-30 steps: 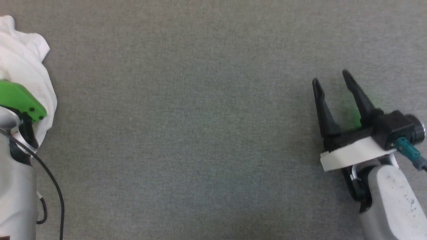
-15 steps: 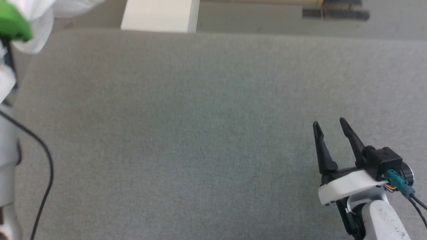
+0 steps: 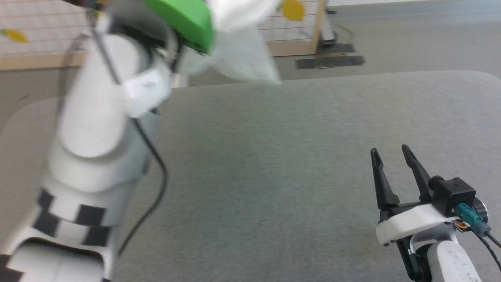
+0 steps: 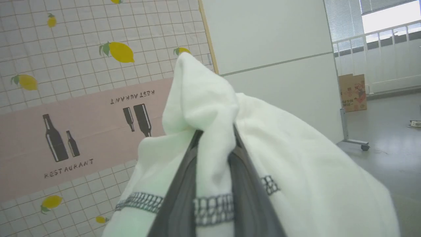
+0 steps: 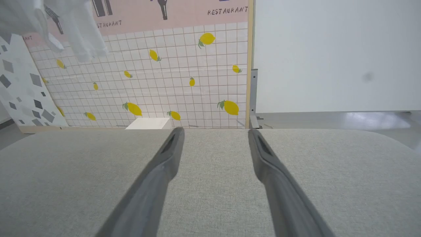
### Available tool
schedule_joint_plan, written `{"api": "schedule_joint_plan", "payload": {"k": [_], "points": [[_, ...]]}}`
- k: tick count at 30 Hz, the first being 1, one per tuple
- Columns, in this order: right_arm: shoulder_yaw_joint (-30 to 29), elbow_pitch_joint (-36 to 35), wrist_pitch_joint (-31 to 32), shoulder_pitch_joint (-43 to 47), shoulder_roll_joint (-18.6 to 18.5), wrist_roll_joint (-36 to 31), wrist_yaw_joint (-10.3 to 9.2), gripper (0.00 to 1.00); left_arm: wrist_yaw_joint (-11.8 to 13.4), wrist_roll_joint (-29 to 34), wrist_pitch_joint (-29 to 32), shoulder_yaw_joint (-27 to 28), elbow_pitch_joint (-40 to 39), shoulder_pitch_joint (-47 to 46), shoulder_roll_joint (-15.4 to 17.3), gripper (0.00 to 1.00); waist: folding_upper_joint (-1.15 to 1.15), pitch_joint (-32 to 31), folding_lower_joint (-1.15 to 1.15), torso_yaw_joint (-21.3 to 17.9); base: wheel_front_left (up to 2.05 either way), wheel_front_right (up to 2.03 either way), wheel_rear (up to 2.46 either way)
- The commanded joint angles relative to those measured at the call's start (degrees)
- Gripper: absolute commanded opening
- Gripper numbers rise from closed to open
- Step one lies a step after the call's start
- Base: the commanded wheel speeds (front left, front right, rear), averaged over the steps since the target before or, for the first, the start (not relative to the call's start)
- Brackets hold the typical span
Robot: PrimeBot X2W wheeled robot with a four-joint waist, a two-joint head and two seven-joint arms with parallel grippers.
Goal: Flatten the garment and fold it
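Left hand (image 4: 216,131) is found closed on a bunched fold of the garment (image 4: 296,164). White cloth is pinched between the two dark fingers (image 4: 184,184), and a grey-black stitched seam (image 4: 141,199) is seen just below the grip. At the upper left of the head-view frame the garment (image 3: 242,58) is held high, near the far edge of the grey worktop (image 3: 274,176); through the blur, none of it can be seen laid on that surface. At the lower right the right hand (image 3: 389,150) is seen low over the worktop, its jaws spread wide with nothing between them, well apart from the cloth. From that hand the garment lies up and to the left, hanging with its long axis downward. The left arm is judged the nearer, being already attached. For spreading, either the cloth would have to be lowered onto the middle of the worktop, or its free hanging edge would have to be reached across by the right hand.
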Motion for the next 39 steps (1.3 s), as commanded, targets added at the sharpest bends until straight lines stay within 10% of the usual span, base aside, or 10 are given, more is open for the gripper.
{"api": "schedule_joint_plan", "payload": {"k": [1,19,21,23,33,39], "points": [[-0.12,-0.35,0.15,0.80,0.03,0.46,-0.09,1.00,-0.81,-0.93,0.63,-1.22,0.87,1.38,-0.98,0.00,0.00,-0.11,0.01,-7.09,0.00,0.00,0.00],[-1.23,0.21,-0.68,0.31,0.04,1.74,-0.09,1.00,-6.64,-9.45,16.46,-17.00,30.53,21.73,-8.57,0.00,0.00,4.46,0.01,-16.79,0.00,0.00,0.00],[-1.04,0.41,-0.57,0.51,0.04,1.56,-0.09,1.00,-6.94,-10.98,19.27,-17.63,32.72,22.43,-8.83,0.93,0.00,4.19,0.01,-16.45,0.00,0.00,0.00],[-1.12,0.54,-0.47,0.82,0.04,1.39,-0.09,1.00,-7.13,-12.43,19.73,-17.51,32.76,22.36,-9.02,1.00,0.00,3.76,0.01,-15.68,0.00,0.00,0.00],[-0.91,-1.78,0.39,1.57,0.04,0.33,-0.09,1.00,0.61,-8.49,-15.27,-9.44,19.30,22.22,-6.26,1.00,0.00,1.45,0.01,-10.45,0.00,0.00,0.00],[-0.82,-4.68,1.84,2.02,0.04,-0.55,-0.09,1.00,5.76,-6.37,-19.07,-0.89,6.98,28.95,-2.60,1.00,0.00,0.63,0.01,-7.12,0.00,0.00,0.00]]}}
